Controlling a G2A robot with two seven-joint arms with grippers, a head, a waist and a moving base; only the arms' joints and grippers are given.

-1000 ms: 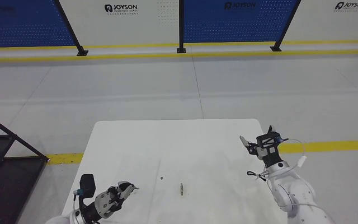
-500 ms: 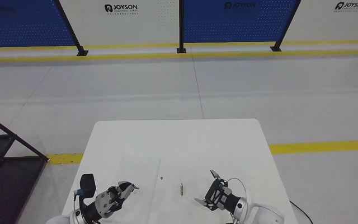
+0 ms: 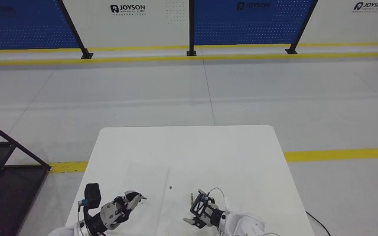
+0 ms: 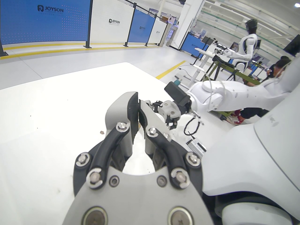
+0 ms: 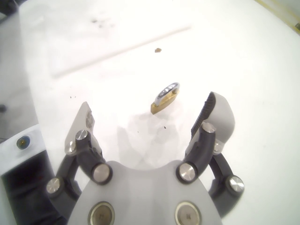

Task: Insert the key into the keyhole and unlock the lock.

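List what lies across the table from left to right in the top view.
left claw → dark speck → lock. The open right claw overlaps the lock sideways, so it is left out of the order.

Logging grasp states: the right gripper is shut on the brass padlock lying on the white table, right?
No. The right gripper is open; the brass padlock lies on the white table just ahead of its fingers, untouched, as the right wrist view shows.
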